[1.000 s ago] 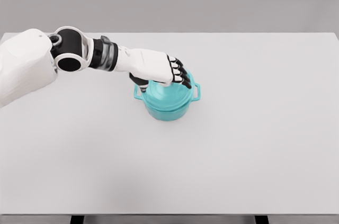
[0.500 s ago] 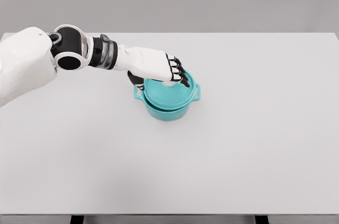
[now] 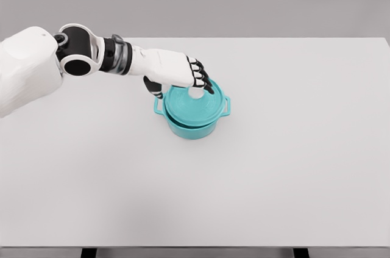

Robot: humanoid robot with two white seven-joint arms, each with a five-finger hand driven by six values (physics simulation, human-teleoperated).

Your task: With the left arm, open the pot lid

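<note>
A teal pot [image 3: 194,127] with two side handles stands near the middle of the white table [image 3: 292,166]. Its teal lid [image 3: 192,107] rests askew on the rim, showing a gap at the front. My left hand [image 3: 194,85] reaches in from the left and is just behind the lid's white knob [image 3: 196,94], not holding it. The right arm does not show.
The white table spans the whole view, with its front edge along the bottom and a grey wall behind.
My left hand has risen slightly, and the lid now rests askew on the pot's rim. The pot itself has stayed in place.
</note>
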